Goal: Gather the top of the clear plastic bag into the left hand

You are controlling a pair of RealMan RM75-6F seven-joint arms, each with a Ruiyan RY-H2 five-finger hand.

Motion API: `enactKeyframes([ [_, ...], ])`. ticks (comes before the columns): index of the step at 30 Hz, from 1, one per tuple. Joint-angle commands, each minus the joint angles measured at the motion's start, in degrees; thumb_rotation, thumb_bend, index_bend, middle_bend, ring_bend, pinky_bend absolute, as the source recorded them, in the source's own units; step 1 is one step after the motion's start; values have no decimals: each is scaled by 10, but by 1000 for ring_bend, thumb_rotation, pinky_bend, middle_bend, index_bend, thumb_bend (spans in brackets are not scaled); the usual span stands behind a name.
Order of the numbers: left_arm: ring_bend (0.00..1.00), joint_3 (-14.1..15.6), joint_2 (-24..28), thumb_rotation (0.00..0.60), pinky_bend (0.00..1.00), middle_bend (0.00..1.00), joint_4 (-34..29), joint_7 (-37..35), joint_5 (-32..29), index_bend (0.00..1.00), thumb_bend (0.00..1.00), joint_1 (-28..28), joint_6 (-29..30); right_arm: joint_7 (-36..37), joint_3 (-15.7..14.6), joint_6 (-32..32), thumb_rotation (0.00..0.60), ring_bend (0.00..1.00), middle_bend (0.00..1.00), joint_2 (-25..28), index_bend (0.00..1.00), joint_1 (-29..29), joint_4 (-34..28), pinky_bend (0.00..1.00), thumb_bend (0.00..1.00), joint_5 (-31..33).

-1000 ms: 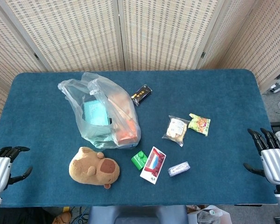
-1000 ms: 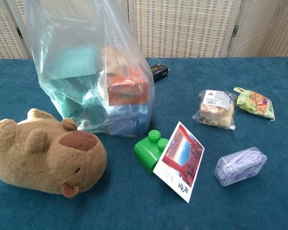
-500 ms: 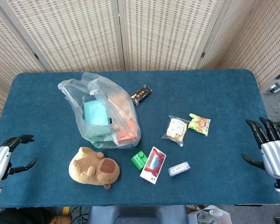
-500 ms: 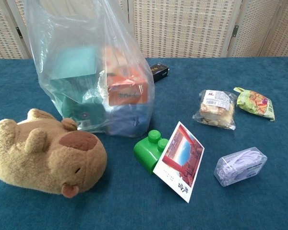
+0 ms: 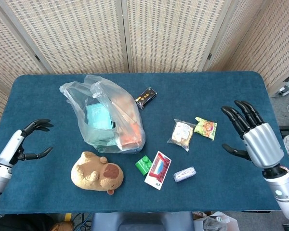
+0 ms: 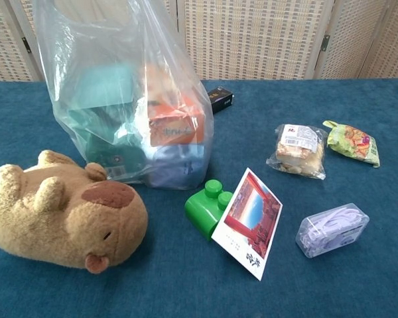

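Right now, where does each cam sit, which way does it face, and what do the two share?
Head view: high up, looking steeply down on the whole blue table; the left hand and right hand show at the sides, both holding nothing, fingers apart.
Chest view: low at the near table edge, facing slantwise down across it toward the woven screens; no hand or arm shows.
Shared: clear plastic bag, capybara plush, green block.

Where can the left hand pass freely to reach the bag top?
Bare cloth lies between the left hand and the clear plastic bag, also behind the bag toward the far table edge. Crowded: the plush capybara sits just in front.
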Motion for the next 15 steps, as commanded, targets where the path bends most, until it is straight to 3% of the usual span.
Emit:
enactKeyframes([
  [1, 260, -14, 18, 600, 165, 242, -5, -48, 0, 172, 218, -33, -38, -18, 8, -22, 600, 43, 150, 9, 0, 18, -20, 111, 51, -3],
  [8, 199, -31, 24, 495, 153, 190, 1, -136, -12, 136, 218, -84, -101, -26, 13, -40, 600, 42, 149, 12, 0, 36, -39, 111, 51, 7],
  [15, 199, -44, 18, 484, 152, 190, 11, -208, -11, 140, 218, -126, -139, -27, 10, -35, 600, 42, 149, 18, 0, 34, -44, 111, 50, 13],
])
